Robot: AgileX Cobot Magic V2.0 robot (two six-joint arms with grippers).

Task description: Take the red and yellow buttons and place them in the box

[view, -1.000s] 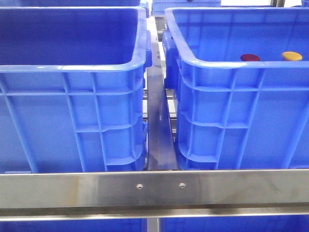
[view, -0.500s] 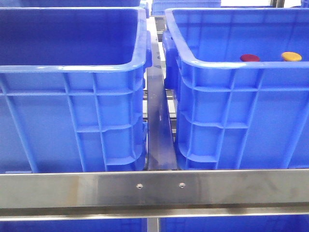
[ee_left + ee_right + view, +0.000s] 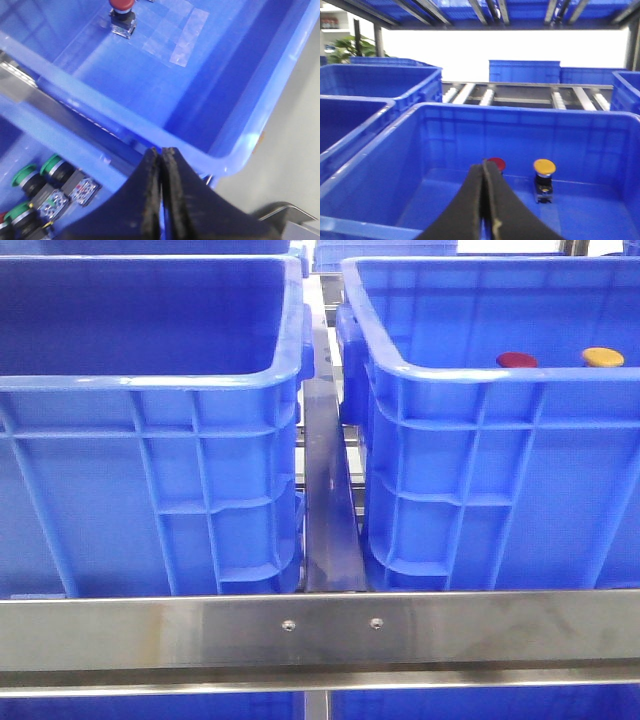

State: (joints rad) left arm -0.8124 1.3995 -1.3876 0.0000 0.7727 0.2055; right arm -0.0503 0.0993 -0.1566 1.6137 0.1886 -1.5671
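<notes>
Risks knocking the red button (image 3: pixel 496 163) and yellow button (image 3: pixel 544 167) just ahead of the right gripper (image 3: pixel 485 200), closed tight and empty like the left gripper (image 3: pixel 161 195), unless opened first.

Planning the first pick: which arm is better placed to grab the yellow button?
Likely the right: its shut claw faces the yellow button and the red button in the right crate. The left claw hangs over another crate's rim.

Nothing moved in the front view: both buttons, red (image 3: pixel 517 360) and yellow (image 3: pixel 603 357), lay where they were.
</notes>
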